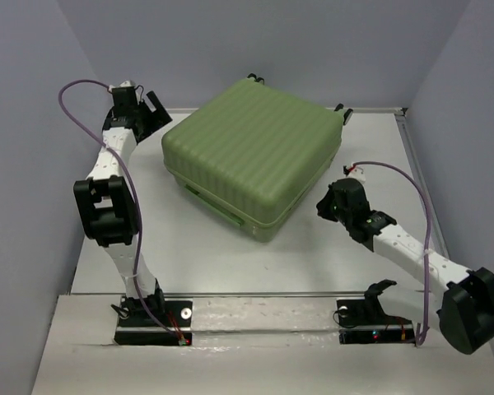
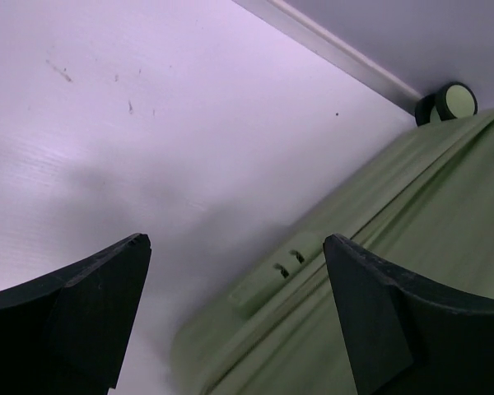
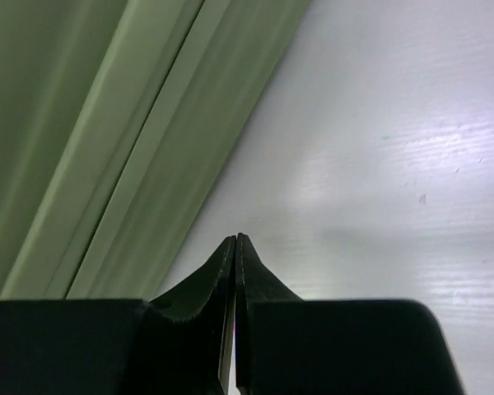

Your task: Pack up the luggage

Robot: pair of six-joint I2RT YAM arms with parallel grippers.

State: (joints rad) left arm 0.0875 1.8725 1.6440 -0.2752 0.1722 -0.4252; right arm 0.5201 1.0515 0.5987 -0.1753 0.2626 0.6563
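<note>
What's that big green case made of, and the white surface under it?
The luggage looks like hard moulded plastic, matte light green: its shell has stiff, even ribs and firm rounded corners. The table seems a smooth white laminate or coated board, slightly glossy, judging by soft reflections and small scuff marks; its core cannot be told.

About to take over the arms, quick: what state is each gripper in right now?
Left gripper: open, holding nothing.
Right gripper: shut, holding nothing, beside the luggage.
</note>
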